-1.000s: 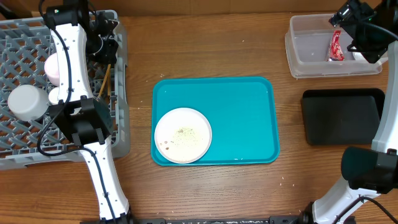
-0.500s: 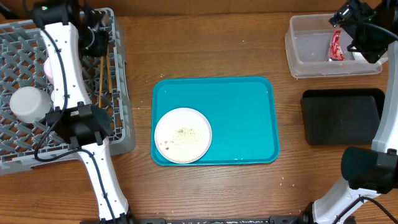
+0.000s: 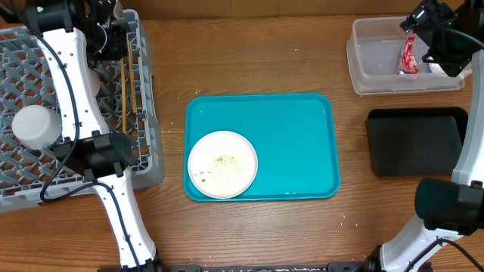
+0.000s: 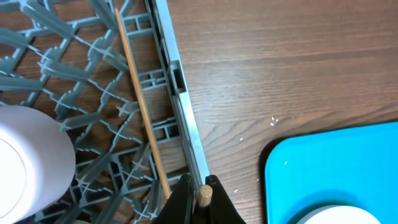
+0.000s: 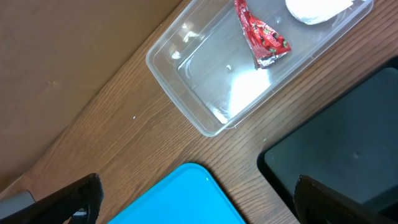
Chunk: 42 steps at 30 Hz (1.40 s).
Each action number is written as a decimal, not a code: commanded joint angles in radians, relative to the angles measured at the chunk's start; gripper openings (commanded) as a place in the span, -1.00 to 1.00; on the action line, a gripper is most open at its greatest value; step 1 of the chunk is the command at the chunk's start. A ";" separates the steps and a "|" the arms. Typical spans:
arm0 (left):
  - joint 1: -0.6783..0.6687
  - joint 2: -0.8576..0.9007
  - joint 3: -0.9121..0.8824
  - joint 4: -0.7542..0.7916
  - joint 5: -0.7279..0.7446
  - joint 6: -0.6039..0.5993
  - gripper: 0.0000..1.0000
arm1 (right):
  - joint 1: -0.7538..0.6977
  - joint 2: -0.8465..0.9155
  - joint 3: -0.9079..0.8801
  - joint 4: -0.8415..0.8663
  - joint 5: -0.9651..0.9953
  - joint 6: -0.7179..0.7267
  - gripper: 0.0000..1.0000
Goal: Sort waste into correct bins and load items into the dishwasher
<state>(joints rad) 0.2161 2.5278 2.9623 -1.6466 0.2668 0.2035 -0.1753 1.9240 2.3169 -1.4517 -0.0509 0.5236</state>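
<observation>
- Nearest: white plate sits in the near-left corner of the teal tray, mid-bench. It is speckled with crumbs and a few reddish spots. Not yet scraped, so probably parked there until the food waste is dealt with.
- Right of the tray: black tray, nothing visible in it.
- Left: grey rack, white cup sitting on the lattice.
- One chopstick lies flat on the grid ribs, along the rack's right wall.
- Left pincer is at the rack's far side, narrow, pinching the butt end of a second chopstick. The end grip presumably lets the length drop in beside its mate. Letting go looks like the step in hand.
- Far right: clear tub holds the red wrapper and white napkin, so the dry waste is already sorted.
- Right pincer hangs above the tub, spread wide, holding nothing.
</observation>
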 commanded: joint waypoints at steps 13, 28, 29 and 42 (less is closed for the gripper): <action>-0.018 -0.043 0.118 0.000 0.066 -0.194 -0.92 | -0.001 0.005 -0.002 0.003 0.009 -0.003 1.00; -0.018 -0.043 -0.082 0.075 -0.122 -0.289 0.04 | -0.001 0.005 -0.002 0.003 0.009 -0.003 1.00; -0.018 -0.043 -0.098 0.086 -0.125 -0.289 0.61 | -0.001 0.005 -0.002 0.003 0.009 -0.003 1.00; -0.024 -0.054 -0.102 0.055 0.169 -0.285 1.00 | -0.001 0.005 -0.002 0.003 0.009 -0.003 1.00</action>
<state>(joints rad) 0.2092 2.5202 2.8555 -1.5837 0.2234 -0.0765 -0.1753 1.9240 2.3169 -1.4517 -0.0513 0.5232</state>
